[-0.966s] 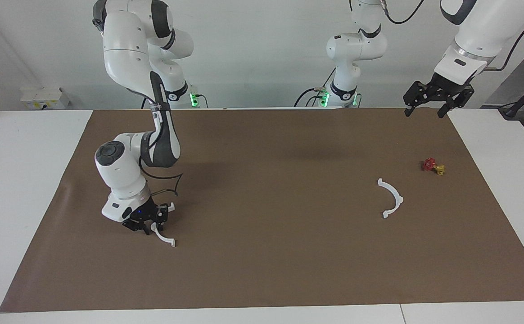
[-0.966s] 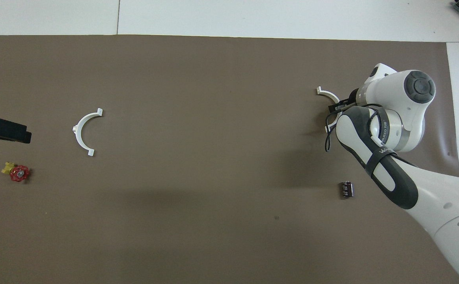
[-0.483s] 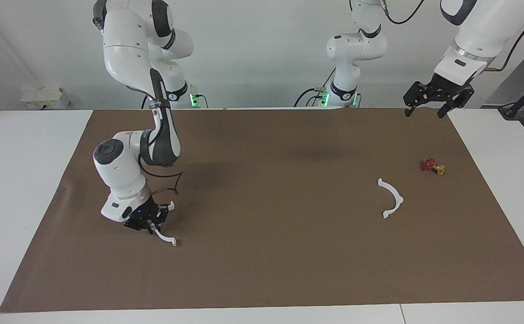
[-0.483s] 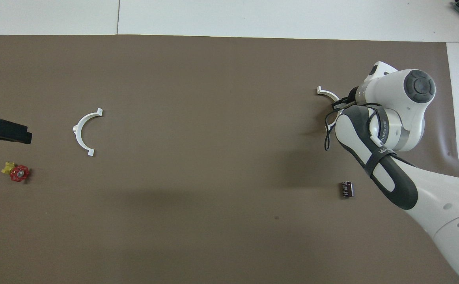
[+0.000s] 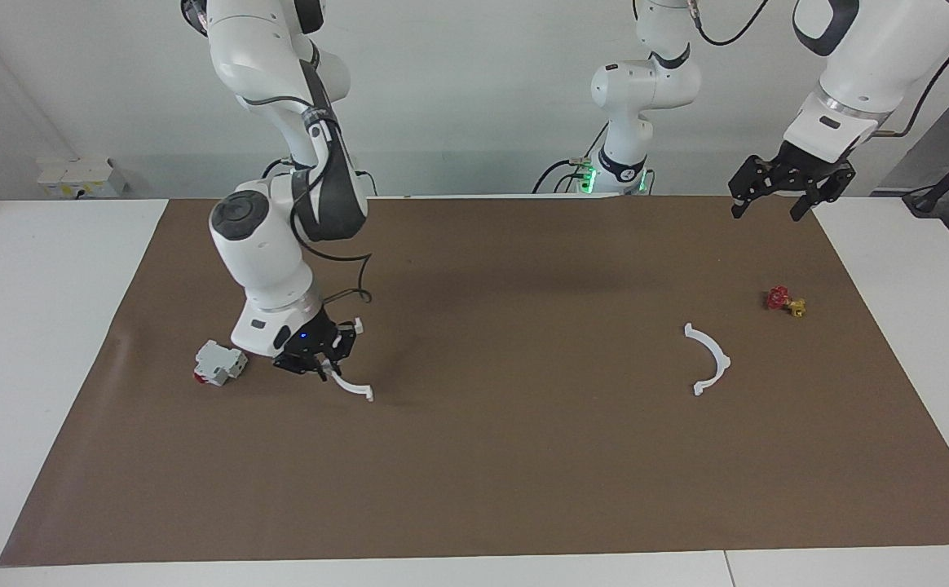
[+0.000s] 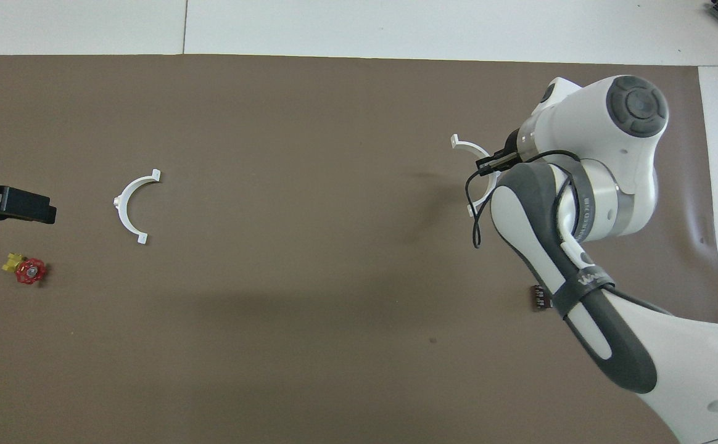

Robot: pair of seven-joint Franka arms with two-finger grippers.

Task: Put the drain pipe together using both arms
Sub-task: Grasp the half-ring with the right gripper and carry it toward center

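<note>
My right gripper is shut on one white half-ring of the drain pipe and holds it a little above the brown mat. This half-ring juts out past the fingers and also shows in the overhead view, beside the right gripper. The other half-ring lies flat on the mat toward the left arm's end. My left gripper hangs open and empty in the air over the mat's left end.
A small red-and-yellow valve lies on the mat beside the lying half-ring, nearer to the robots. A white boxy block with a red end lies on the mat next to the right gripper.
My right gripper has risen with the half-ring and carried it toward the table's middle, which uncovers the white block. My left gripper has barely moved.
</note>
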